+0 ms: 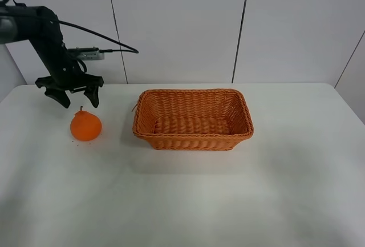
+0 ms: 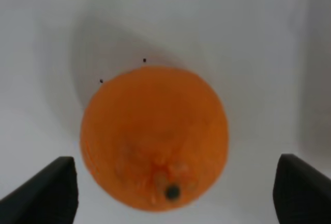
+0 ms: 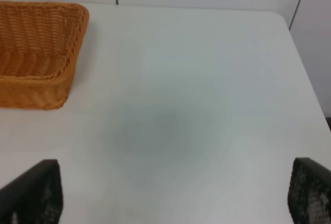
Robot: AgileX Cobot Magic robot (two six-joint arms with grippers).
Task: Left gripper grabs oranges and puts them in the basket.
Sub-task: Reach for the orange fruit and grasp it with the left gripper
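A bright orange (image 1: 86, 126) with a knobbed top and small stem sits on the white table, left of the basket (image 1: 193, 120). The basket is woven wicker, orange-brown and empty. My left gripper (image 1: 77, 101) hangs open just above and slightly behind the orange, not touching it. In the left wrist view the orange (image 2: 154, 137) fills the middle, between the two black fingertips (image 2: 49, 193) spread wide at the sides. My right gripper (image 3: 170, 203) is open over bare table, with the basket's corner (image 3: 39, 53) off to one side; it does not show in the exterior high view.
The white table (image 1: 228, 190) ends at a white panelled wall behind. A black cable (image 1: 97, 33) trails from the left arm. Small dark specks (image 2: 144, 60) lie on the table beside the orange.
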